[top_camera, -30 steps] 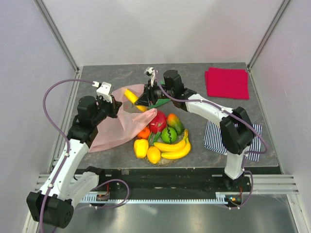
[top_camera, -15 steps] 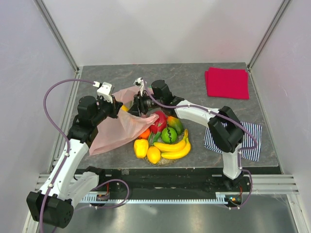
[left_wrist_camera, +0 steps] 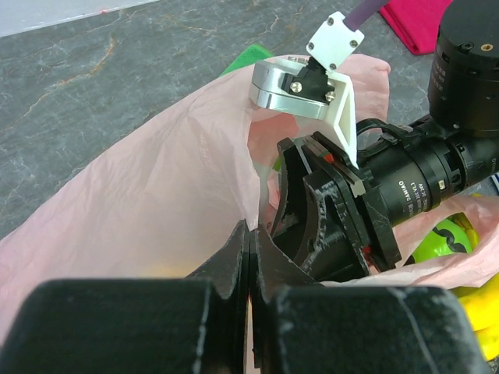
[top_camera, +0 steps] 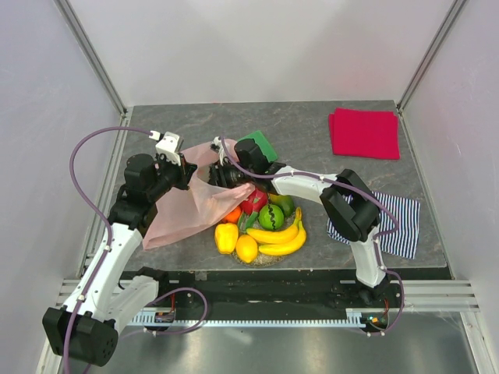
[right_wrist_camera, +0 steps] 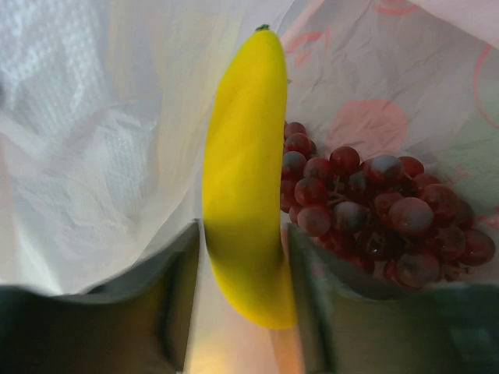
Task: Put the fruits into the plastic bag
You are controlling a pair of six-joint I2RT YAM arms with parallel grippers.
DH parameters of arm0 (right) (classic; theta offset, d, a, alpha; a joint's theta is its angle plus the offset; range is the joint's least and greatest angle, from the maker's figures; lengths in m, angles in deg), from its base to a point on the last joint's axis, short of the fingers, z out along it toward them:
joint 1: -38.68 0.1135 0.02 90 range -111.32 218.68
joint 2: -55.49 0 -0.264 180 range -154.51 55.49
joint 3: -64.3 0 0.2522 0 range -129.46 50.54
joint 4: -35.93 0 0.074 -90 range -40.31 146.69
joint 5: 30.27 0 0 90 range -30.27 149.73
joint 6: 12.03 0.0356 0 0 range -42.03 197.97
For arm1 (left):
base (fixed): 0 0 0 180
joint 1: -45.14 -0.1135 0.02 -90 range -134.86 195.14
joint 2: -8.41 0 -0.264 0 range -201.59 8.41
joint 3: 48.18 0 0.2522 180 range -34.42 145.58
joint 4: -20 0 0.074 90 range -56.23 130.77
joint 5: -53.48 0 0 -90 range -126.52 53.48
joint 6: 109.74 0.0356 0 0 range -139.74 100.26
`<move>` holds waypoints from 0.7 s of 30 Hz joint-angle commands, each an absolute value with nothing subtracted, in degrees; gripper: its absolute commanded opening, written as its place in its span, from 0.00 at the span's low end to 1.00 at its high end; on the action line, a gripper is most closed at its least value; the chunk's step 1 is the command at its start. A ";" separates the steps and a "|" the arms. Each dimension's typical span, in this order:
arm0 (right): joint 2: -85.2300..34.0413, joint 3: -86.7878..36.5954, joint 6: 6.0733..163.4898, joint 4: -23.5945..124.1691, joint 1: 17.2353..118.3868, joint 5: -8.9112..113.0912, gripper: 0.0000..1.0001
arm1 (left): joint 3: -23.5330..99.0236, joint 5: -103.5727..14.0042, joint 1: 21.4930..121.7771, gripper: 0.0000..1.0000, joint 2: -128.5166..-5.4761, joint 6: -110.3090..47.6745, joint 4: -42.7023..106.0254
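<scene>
Grey, marbled table (top_camera: 312, 117) fills the floor of a pale-walled booth in our overhead view. On its left half lies the pink bag (top_camera: 183, 206), its mouth lifted and facing right. We see the left gripper (left_wrist_camera: 249, 241) pinched fully together on the near rim of the bag, holding the mouth up.

The right gripper (right_wrist_camera: 243, 257) reaches into that mouth from the right. Its wrist camera shows us a single banana (right_wrist_camera: 242, 179) standing upright between the two fingers, which are opening, so we read this as a release into the bag. Dark grapes (right_wrist_camera: 374, 210) lie inside the bag, touching the banana's right side, with crinkled plastic all around.

Just right of the bag, and partly under its lower edge, the other fruits (top_camera: 265, 222) sit in a tight heap: a banana bunch (top_camera: 281, 238) at the near side, a yellow pepper (top_camera: 226, 238), a green ball, red and orange pieces.

Behind the right arm we make out a green cloth (top_camera: 257, 146). A red cloth (top_camera: 365, 132) lies folded at the far right, and a striped cloth (top_camera: 401, 226) lies under the right arm's elbow.
</scene>
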State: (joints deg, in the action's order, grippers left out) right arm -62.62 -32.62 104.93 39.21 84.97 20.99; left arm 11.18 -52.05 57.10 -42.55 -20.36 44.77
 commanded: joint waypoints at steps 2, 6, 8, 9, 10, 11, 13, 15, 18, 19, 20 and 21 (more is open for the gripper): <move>-61.58 -33.22 103.81 38.35 85.27 20.36 0.64 | 13.39 -52.43 56.91 0.02 -42.57 -19.30 43.61; -60.80 -32.70 102.84 38.35 85.27 20.27 0.77 | 13.39 -52.26 56.91 0.02 -42.48 -19.21 43.70; -60.36 -32.43 102.49 38.27 85.27 20.44 0.77 | 13.39 -52.26 56.91 0.02 -42.48 -19.21 43.61; -59.74 -32.17 102.40 38.18 85.27 20.62 0.77 | 13.39 -52.43 56.91 0.01 -42.48 -19.21 43.70; -59.39 -31.91 102.14 38.00 85.18 20.71 0.77 | 13.39 -52.34 56.91 0.02 -42.48 -19.21 43.61; -59.04 -31.73 102.14 37.92 85.09 21.32 0.76 | 13.39 -52.26 56.91 0.02 -42.39 -19.21 43.70; -57.37 -30.85 102.05 37.57 84.48 21.85 0.76 | 13.39 -52.08 56.91 0.02 -42.39 -19.30 43.61; -55.18 -29.27 102.31 37.13 83.25 22.64 0.76 | 13.39 -51.73 56.91 0.02 -42.22 -19.30 43.52; -50.70 -26.46 101.70 36.77 81.32 24.13 0.75 | 13.30 -51.03 56.91 0.02 -42.04 -19.21 43.70; -48.16 -25.76 101.18 36.95 80.96 24.57 0.75 | 13.30 -50.85 56.91 0.02 -41.95 -19.30 43.70; -46.83 -24.27 100.91 37.03 80.00 25.71 0.75 | 13.21 -50.76 56.91 0.02 -41.95 -19.21 43.78; -45.51 -23.65 100.65 37.56 79.47 26.15 0.75 | 13.21 -50.76 56.91 0.02 -42.04 -19.30 43.70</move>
